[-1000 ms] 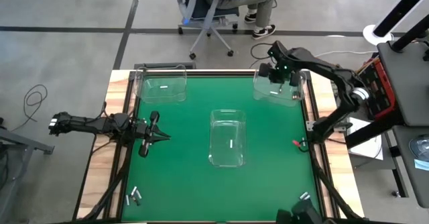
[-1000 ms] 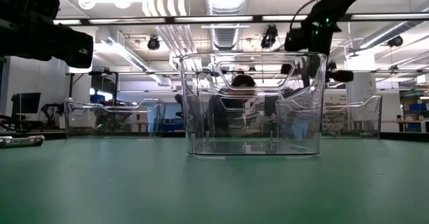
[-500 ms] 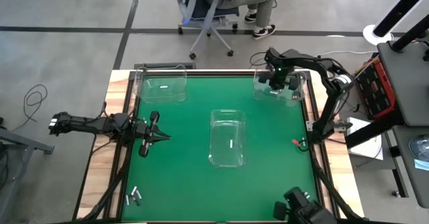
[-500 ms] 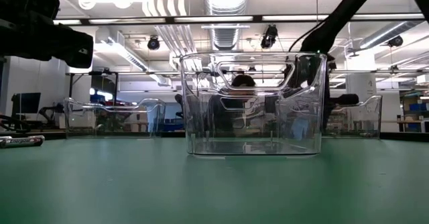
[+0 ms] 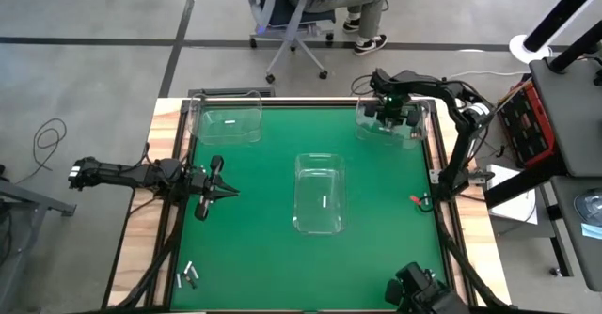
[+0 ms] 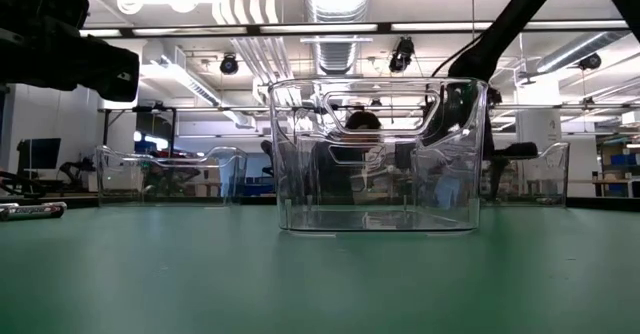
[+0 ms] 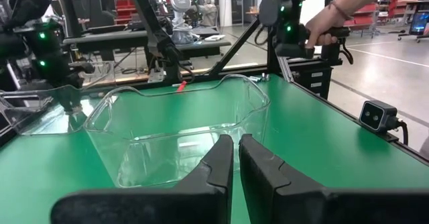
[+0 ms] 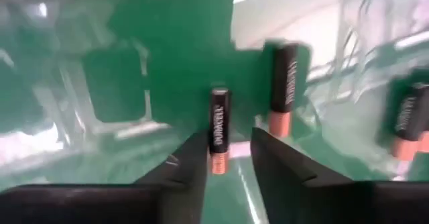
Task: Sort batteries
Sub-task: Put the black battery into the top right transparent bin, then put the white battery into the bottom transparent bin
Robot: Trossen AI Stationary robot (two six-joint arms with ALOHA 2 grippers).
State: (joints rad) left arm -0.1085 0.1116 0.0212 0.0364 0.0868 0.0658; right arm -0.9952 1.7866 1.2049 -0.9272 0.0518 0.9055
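Green felt covers my counter [image 5: 263, 220], and I've got three clear bins on it: one at 11 o'clock [image 5: 227, 122] with nothing in it [image 5: 228, 125], one dead centre [image 5: 319, 193], also empty, and one up at 1 o'clock [image 5: 388, 124].

My right pincer [image 5: 388, 111] is hovering over that 1 o'clock bin. From the right wrist view its two fingers [image 8: 191, 167] are spread apart with nothing between them, and a black-and-copper battery [image 8: 218, 131] sits just past the tips, looking like it stands on end. Another one [image 8: 284, 88] is a bit further off, and a third [image 8: 406, 119] is near the picture's edge. I can't tell for sure whether they're resting on the bin floor.

My left pincer [image 5: 226, 193] waits at 9 o'clock, pointing in toward the centre bin. In the left wrist view its fingers [image 7: 218, 163] are pressed nearly together with only a thin slit showing, gripping nothing.

Down at 7 o'clock a little cluster of loose batteries [image 5: 189, 275] lies on the counter's edge.

A person's hand [image 7: 320, 27] shows beyond the counter in the left wrist view, gripping a dark handle.
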